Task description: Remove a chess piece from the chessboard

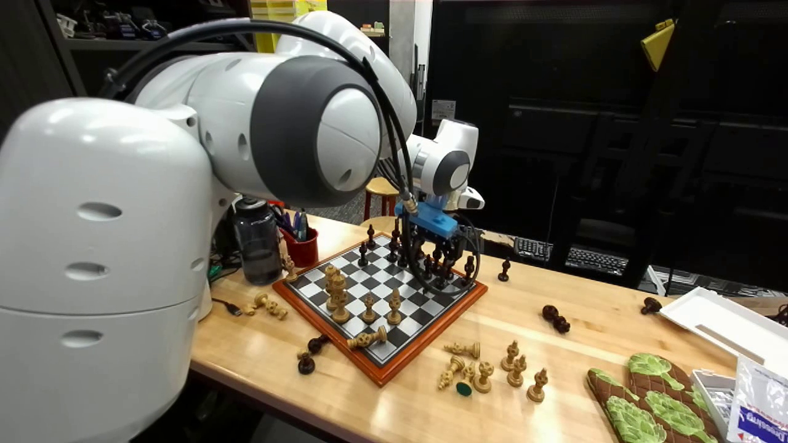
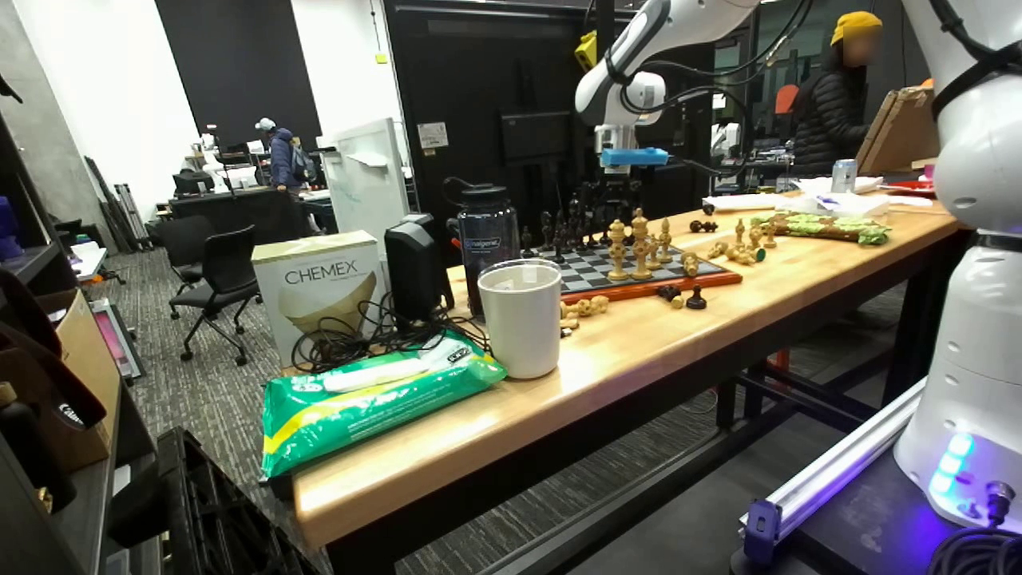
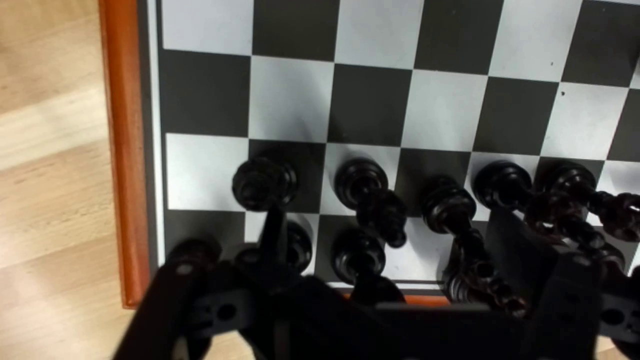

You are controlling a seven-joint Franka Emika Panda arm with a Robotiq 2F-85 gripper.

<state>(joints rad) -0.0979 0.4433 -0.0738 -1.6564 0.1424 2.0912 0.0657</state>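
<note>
The chessboard [image 1: 425, 336] with its reddish-brown frame lies on the wooden table; its frame also shows in an exterior view [image 2: 715, 279] and in the wrist view [image 3: 122, 150]. Dark pieces [image 1: 428, 267] stand in rows at its far side, and light pieces [image 1: 394, 307] stand or lie at the near side. My gripper [image 1: 440, 246] is low over the dark rows, also in an exterior view [image 2: 619, 192]. In the wrist view the gripper [image 3: 390, 220] is open, with several dark pieces [image 3: 372, 210] between its spread fingers. Whether a finger touches any piece is unclear.
Loose light pieces [image 1: 483, 376] and dark pieces [image 1: 556, 318] lie or stand beside the board. A water bottle [image 1: 255, 240] and red pen cup [image 1: 301, 249] stand beyond its left corner. An oven mitt and a white tray [image 1: 732, 326] lie at the right.
</note>
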